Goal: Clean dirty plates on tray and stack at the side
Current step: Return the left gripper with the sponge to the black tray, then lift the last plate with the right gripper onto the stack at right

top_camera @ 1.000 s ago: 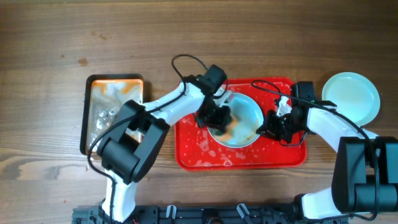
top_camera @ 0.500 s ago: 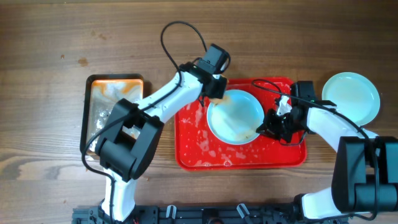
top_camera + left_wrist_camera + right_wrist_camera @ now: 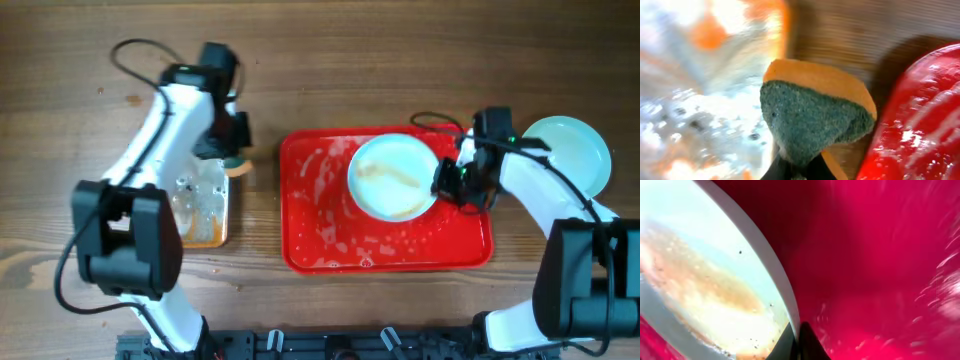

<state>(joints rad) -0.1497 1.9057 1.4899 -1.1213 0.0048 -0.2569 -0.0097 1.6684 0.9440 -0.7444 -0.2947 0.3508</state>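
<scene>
A pale plate [image 3: 392, 177] smeared with brown sauce is on the wet red tray [image 3: 330, 235]. My right gripper [image 3: 447, 181] is shut on its right rim; the right wrist view shows the rim [image 3: 765, 255] pinched between the jaws above the tray [image 3: 880, 265]. A clean plate [image 3: 566, 155] lies on the table right of the tray. My left gripper [image 3: 232, 152] is shut on an orange and green sponge [image 3: 815, 115], holding it between the dark metal tray [image 3: 200, 195] and the red tray [image 3: 920, 120]. A third plate is not in view.
The small metal tray [image 3: 700, 100] holds foamy, orange-stained water. Black cables loop off both arms over the wooden table [image 3: 330, 60]. The red tray floor carries soapy streaks.
My left gripper has swung left off the plate with the sponge, out to the metal tray. My right gripper has lifted and shifted the plate a little up and right.
</scene>
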